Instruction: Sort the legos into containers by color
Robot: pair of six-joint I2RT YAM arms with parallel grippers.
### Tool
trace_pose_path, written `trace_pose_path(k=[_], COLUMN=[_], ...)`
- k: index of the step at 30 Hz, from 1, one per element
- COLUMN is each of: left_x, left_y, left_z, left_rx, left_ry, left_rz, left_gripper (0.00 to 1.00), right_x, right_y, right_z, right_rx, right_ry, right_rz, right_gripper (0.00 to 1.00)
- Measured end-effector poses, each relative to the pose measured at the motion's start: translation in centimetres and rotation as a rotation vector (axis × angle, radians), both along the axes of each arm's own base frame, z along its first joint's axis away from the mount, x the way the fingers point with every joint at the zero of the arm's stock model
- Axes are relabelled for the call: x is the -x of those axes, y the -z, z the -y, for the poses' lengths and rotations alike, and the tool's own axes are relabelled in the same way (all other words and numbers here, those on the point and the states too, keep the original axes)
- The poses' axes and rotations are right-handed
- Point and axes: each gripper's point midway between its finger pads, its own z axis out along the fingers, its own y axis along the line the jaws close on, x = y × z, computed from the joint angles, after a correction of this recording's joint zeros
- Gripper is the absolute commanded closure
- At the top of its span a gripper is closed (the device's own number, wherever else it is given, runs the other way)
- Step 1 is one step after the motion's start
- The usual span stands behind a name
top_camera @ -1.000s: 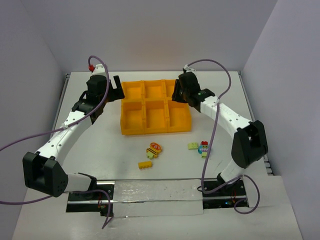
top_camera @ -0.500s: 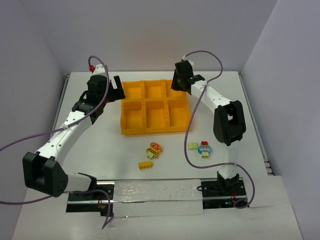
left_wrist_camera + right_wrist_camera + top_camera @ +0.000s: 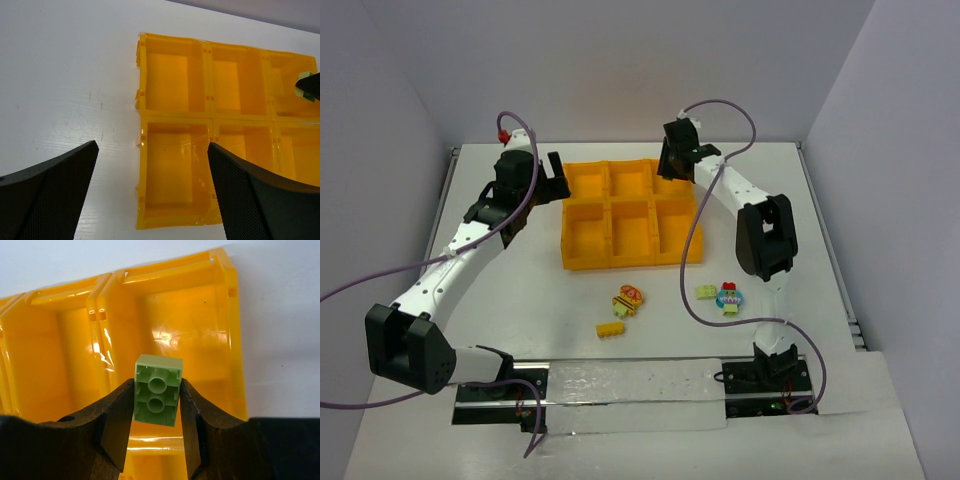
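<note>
The orange-yellow tray of six wells sits mid-table; the wells that show look empty. My right gripper is shut on a lime green lego, underside towards the camera, held above the back right well. In the top view this gripper hangs over the tray's back right corner. My left gripper is open and empty, above the tray's left edge; in the top view it is at the tray's back left. The green lego also shows in the left wrist view.
On the table in front of the tray lie a yellow and red cluster, a yellow brick, a lime green brick and a teal and red cluster. The right arm's elbow stands right of the tray.
</note>
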Motion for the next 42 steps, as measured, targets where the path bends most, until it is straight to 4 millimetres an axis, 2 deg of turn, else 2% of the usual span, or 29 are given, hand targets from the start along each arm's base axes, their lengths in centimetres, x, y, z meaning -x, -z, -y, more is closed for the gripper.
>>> trace_pose_path(k=[7,8,11,14,17,22,24,26,30,33,35,37,42], left_x=[0.0,0.0,0.0,0.0,0.0,0.1,0.1,0.1,0.1,0.1,0.1,0.1,0.2], left_y=[0.0,0.0,-0.1,-0.1,-0.1,-0.1,-0.1,-0.1,-0.1,-0.1,-0.1,-0.1,-0.1], left_z=[0.0,0.0,0.0,0.0,0.0,0.0,0.0,0.0,0.0,0.1,0.3,0.5,0.7], left_rx=[-0.001,-0.001,-0.001,-0.001,-0.001,-0.002,-0.002,-0.001,0.0,0.003,0.007,0.011,0.016], left_ry=[0.0,0.0,0.0,0.0,0.0,0.0,0.0,0.001,0.003,0.009,0.017,0.024,0.036], left_rz=[-0.002,-0.003,-0.002,-0.002,-0.002,-0.003,-0.004,-0.004,-0.003,-0.004,-0.004,-0.005,-0.007], left_gripper=[0.01,0.01,0.01,0.01,0.01,0.01,0.01,0.01,0.01,0.01,0.01,0.01,0.01], right_x=[0.1,0.1,0.0,-0.8,-1.5,-0.8,0.7,2.8,9.9,14.3,16.7,19.0,25.2], right_y=[0.4,0.4,0.3,0.0,-0.1,-0.9,-1.8,-3.7,-8.8,-12.3,-11.8,-9.8,0.5], right_z=[0.1,0.1,0.1,-0.1,-0.3,0.2,0.9,1.7,4.0,5.4,5.9,6.4,7.0], right_rx=[0.005,0.006,0.01,0.012,0.014,0.024,0.026,0.015,-0.043,-0.098,-0.118,-0.127,-0.105], right_ry=[0.0,0.001,0.001,0.002,0.0,0.003,0.006,0.006,-0.016,-0.024,-0.021,-0.008,0.038], right_rz=[-0.012,-0.014,-0.014,-0.002,0.006,0.012,0.016,0.039,0.12,0.214,0.219,0.179,-0.107], right_gripper=[0.51,0.46,0.2,0.1,0.1,0.11,0.11,0.12,0.14,0.16,0.17,0.18,0.2])
